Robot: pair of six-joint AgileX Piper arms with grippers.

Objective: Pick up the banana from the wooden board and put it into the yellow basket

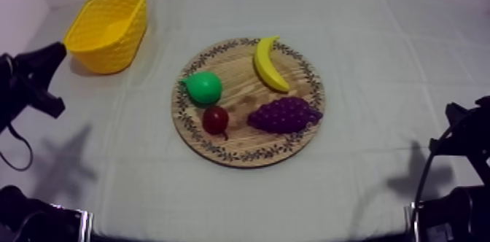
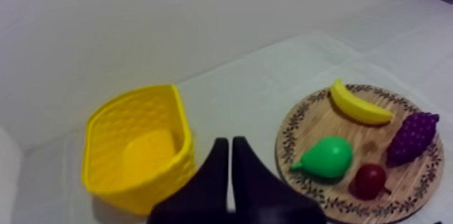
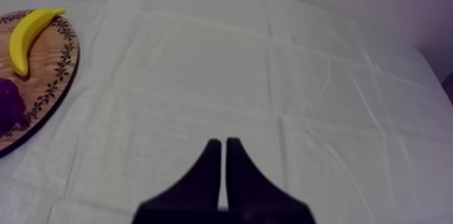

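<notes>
As the banana seems light, rigid and slick, grasp across its middle; left pincer and right pincer are closed, empty.

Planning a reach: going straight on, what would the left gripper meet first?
Likely nothing: the shut left gripper points over bare grey-white cloth, between the yellow basket and the round wooden board.

It is looking like a robot lab: bare pale wall standing beyond the left hand, cloth-draped table carrying a toy banana and yellow basket.
</notes>
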